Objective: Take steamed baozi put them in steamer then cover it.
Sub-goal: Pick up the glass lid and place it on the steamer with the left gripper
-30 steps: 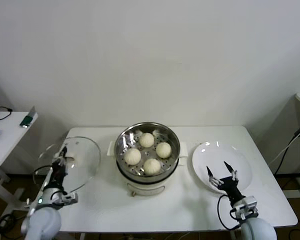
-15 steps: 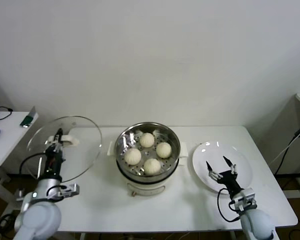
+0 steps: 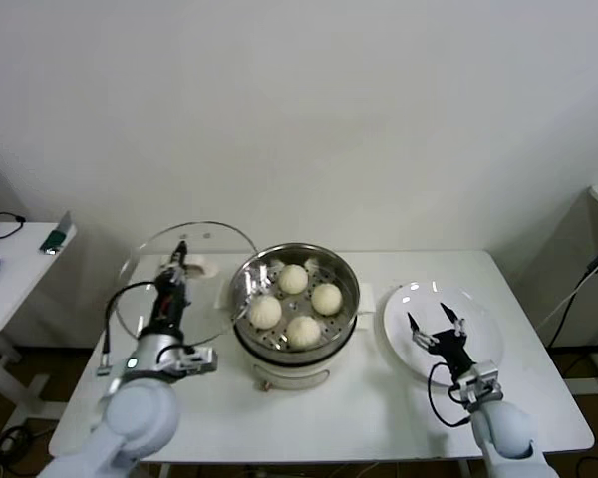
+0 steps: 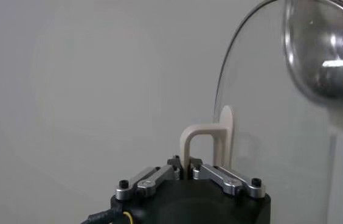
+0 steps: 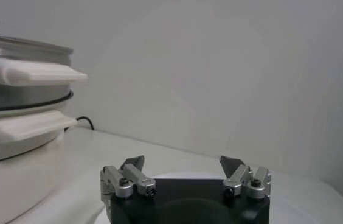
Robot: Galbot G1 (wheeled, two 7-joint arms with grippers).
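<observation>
The left end effector [image 3: 174, 271] is clamped on the white handle [image 4: 207, 141] of the glass lid [image 3: 184, 279], holding it tilted just beside the steamer [image 3: 294, 304] — apparently clear of the bench. All four steamed baozi [image 3: 295, 305] sit on the perforated tray, so loading is done; only covering remains. The right end effector [image 3: 434, 331] hovers spread wide and empty over the white plate [image 3: 478, 344].

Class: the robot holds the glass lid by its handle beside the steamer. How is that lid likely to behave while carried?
The glass lid is probably rigid yet fragile, being clear glass. Gripped only at its white handle by the left gripper, the wide disc may swing or twist. It stands tilted close to the steamer, so its rim could knock the pot.
</observation>
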